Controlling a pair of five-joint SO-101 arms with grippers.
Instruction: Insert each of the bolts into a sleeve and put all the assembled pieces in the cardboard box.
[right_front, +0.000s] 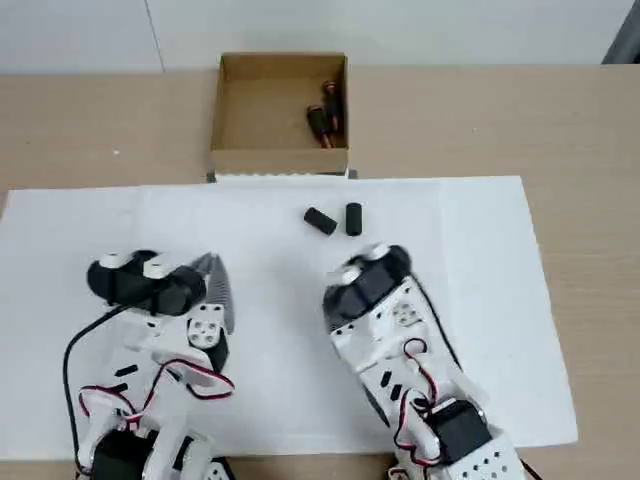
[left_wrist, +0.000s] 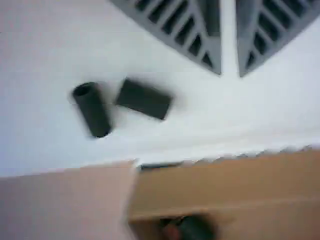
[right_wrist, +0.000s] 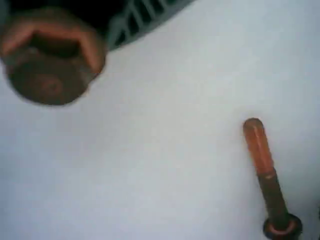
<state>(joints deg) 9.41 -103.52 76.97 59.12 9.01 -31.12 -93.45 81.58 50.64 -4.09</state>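
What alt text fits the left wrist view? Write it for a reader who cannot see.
Two dark sleeves lie side by side on white paper, just ahead of the left pincer, whose grey fingers stand slightly apart. The cardboard box wall lies beyond them.

Bright, even light from overhead falls on the bench (right_front: 560, 120) and the white sheet (right_front: 270, 330), leaving only soft, short shadows under the arms and beside the sleeves (left_wrist: 92, 110). The cardboard box (right_front: 228, 110) is shaded along its inner walls. In the right wrist view the bolt (right_wrist: 50, 65) nearest the lens sits dark, while the loose bolt (right_wrist: 265, 175) lies well lit.
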